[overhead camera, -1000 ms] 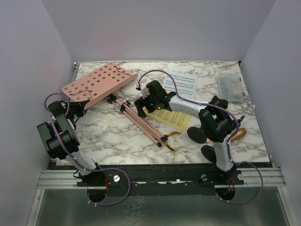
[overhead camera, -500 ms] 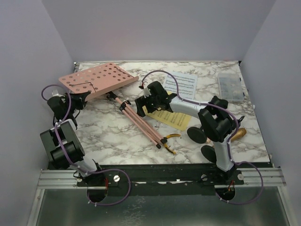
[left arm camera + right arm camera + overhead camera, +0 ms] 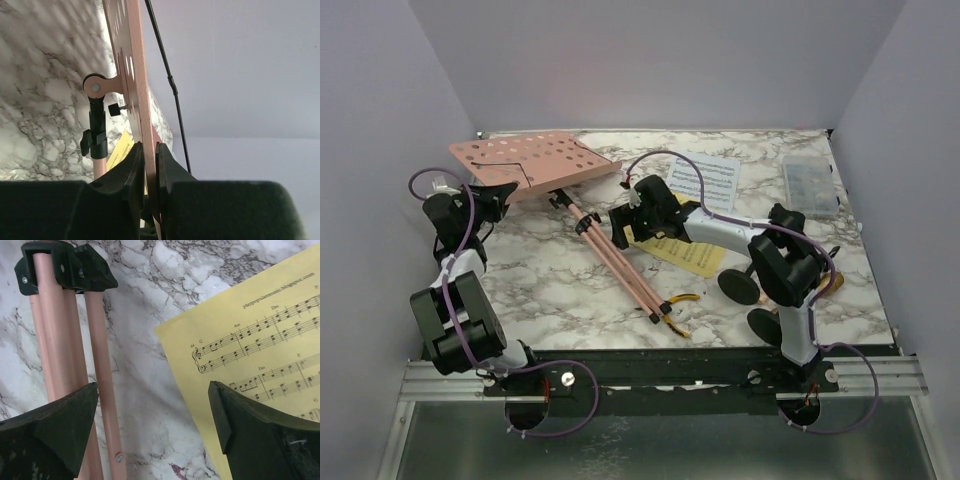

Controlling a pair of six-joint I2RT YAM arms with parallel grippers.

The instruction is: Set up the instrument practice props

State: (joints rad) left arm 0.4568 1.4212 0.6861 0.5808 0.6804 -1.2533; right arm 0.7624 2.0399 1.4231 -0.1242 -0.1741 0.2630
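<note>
While the left tool [image 3: 148, 150] is pinching its two fingers together on the edge of the pink rack's perforated desk [image 3: 131, 60], that thin plate is running straight out from between the tips, with its black hinge clamp just to one side of them. From above, the desk [image 3: 535, 160] is tilting up off the marble tabletop [image 3: 550, 290], just ahead of this tool [image 3: 490, 195]. The right tool [image 3: 150, 440] is hanging with its fingers spread wide and gripping nothing. The folded tripod legs [image 3: 65, 340] are lying under one finger, and the yellow sheet-music page [image 3: 260, 340] is lying under the other. The white sheet-music page [image 3: 710, 178] is resting beyond that tool. The two black round-based holders [image 3: 740, 287] are sitting well behind it, near its arm's base. Yellow-handled pliers [image 3: 678, 305] are lying beside the legs' foot end.
</note>
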